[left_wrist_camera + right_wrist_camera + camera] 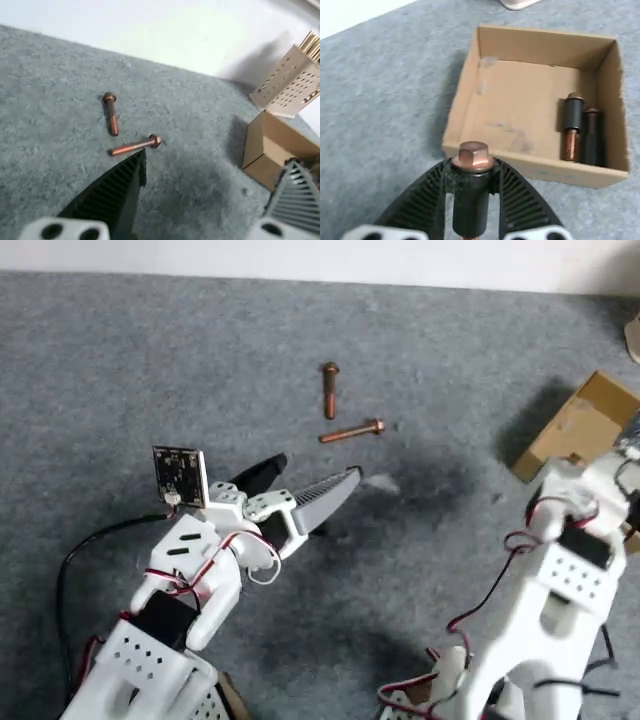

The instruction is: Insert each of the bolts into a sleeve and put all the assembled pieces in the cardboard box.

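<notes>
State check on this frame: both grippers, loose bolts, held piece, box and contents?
left gripper: open, empty.
right gripper: shut on held piece.
cardboard box: open, upright, holds two assembled pieces.
assembled pieces: lying side by side on the box floor.
held piece: bolt seated in black sleeve, not in the cardboard box.
far bolt: bare, lying flat.
near bolt: bare, lying flat, apart from far bolt.

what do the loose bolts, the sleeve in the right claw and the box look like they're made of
Loose bolts: metal, likely copper-plated, going by the reddish-brown sheen. Sleeve in the right claw: matte black, maybe plastic or rubber; the look leaves it open. Cardboard box: plain brown cardboard with raw cut edges.
</notes>
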